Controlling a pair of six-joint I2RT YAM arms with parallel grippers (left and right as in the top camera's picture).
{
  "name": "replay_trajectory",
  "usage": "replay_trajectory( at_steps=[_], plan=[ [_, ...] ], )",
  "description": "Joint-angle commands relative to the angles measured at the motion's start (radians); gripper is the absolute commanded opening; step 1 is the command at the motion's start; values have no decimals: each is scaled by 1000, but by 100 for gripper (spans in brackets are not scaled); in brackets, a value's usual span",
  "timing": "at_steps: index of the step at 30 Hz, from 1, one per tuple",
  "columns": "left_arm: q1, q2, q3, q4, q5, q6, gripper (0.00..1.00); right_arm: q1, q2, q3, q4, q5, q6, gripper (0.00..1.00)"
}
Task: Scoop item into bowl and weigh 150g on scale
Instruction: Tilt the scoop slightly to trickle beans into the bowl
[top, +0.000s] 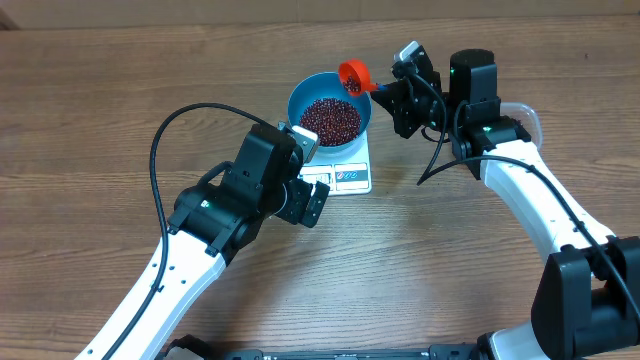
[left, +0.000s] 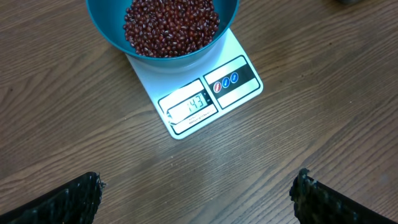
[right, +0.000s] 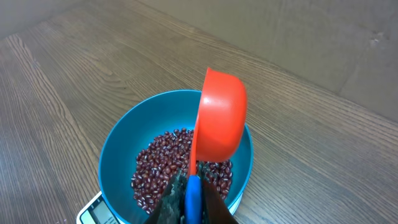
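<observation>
The blue bowl (top: 297, 100) stands on the white scale (top: 352, 178), holding a heap of dark red-brown beans (top: 331, 120). My right gripper (top: 383, 93) is shut on the blue handle of an orange-red scoop (top: 353, 73), which is tipped on its side over the bowl's far rim with a few beans at its lip. In the right wrist view the scoop (right: 219, 118) hangs above the beans (right: 155, 168) and the bowl (right: 118, 155), with the gripper (right: 193, 196) pinching the handle. My left gripper (left: 196, 190) stands open and empty over bare table, near the scale (left: 242, 59), whose display (left: 191, 104) reads 143.
A clear plastic tub (top: 531, 116) peeks out behind the right arm at the right. A black cable (top: 158, 140) loops off the left arm. The left arm's body reaches in from the front left, to the left of the scale.
</observation>
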Motion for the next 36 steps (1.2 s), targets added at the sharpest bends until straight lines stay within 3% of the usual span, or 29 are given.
replay_trajectory(
  at_steps=[1,8,11,20,30,36],
  plan=[
    [1,6,-4,-1,8,15,100,5,4,2,5,5,-7,4],
    [1,6,-4,-1,8,15,100,3,4,2,3,-5,-20,4],
    [1,6,-4,0,8,15,100,3,4,2,-40,-71,-183,4],
    [1,6,-4,-1,8,15,100,3,4,2,-62,-29,-183,4],
    [1,6,-3,-1,8,15,100,3,4,2,-66,-33,50,4],
    [1,6,-3,-1,8,15,99,3,4,2,-69,-33,80,4]
  ],
)
